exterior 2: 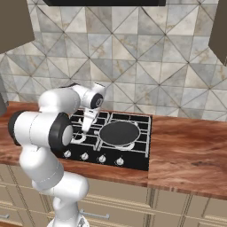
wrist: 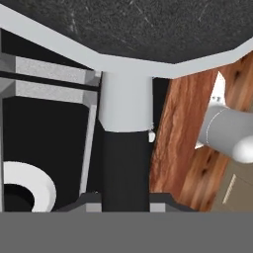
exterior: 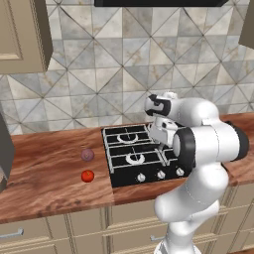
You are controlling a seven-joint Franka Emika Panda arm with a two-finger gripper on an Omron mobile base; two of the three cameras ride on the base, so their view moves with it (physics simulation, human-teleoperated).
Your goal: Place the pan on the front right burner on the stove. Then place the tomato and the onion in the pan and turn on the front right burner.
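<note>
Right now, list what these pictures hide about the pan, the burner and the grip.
- Front right burner: in the right base view the pan covers it.
- Pan in the left base view: the arm stands in front of it.
- Pan handle: hand view, its end cut off at the bottom.
- Fingers: whether they clamp the handle; barely any of them shows.

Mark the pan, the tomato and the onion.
pan [exterior 2: 119, 133]: right base view, middle of its dark inside, on the stove.
tomato [exterior: 88, 175]: left base view, middle of the red ball on the counter.
onion [exterior: 87, 155]: left base view, middle of the purplish ball.
</note>
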